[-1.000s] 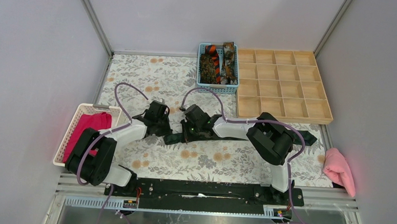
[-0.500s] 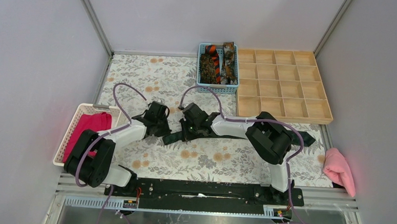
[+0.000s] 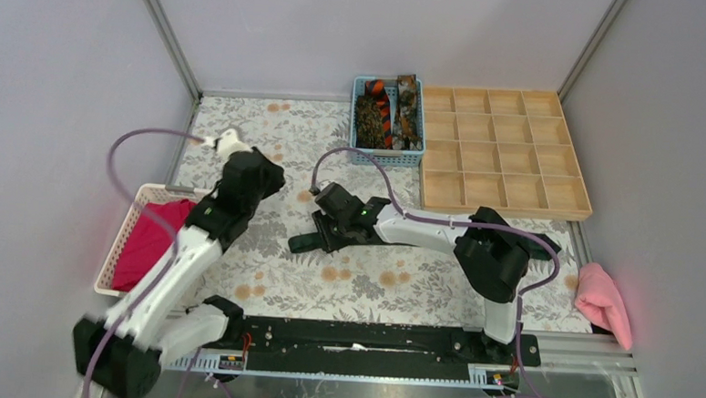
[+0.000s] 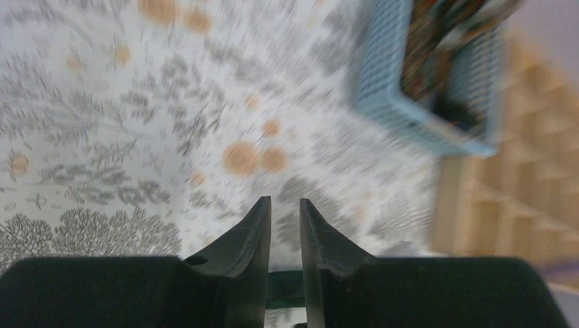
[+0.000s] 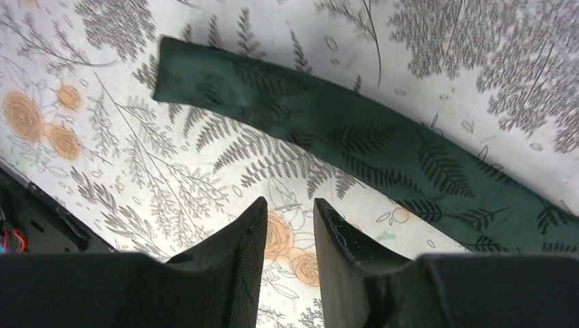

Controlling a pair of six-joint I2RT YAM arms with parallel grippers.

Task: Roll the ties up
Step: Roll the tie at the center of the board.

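Jaws over floral tablecloth [image 3: 280, 122]; grey walls [image 3: 64, 74]

Back wall [image 3: 376, 36]: plain pale grey panel at 12 o'clock.
Side walls: left wall [image 3: 53, 101] at 9 o'clock and right wall [image 3: 681, 134] at 3 o'clock, the same matte grey, each with a faint pink glow low down.
Frame posts [image 3: 165, 32]: bare aluminium, slanting up from the far corners at 11 and 1 o'clock.
Tablecloth [image 3: 270, 140]: white, printed with grey ferns and orange flowers, covering the table.
Rail [image 3: 360, 338]: black bar on aluminium slats at 6 o'clock.
Light: soft and even, with weak shadows.
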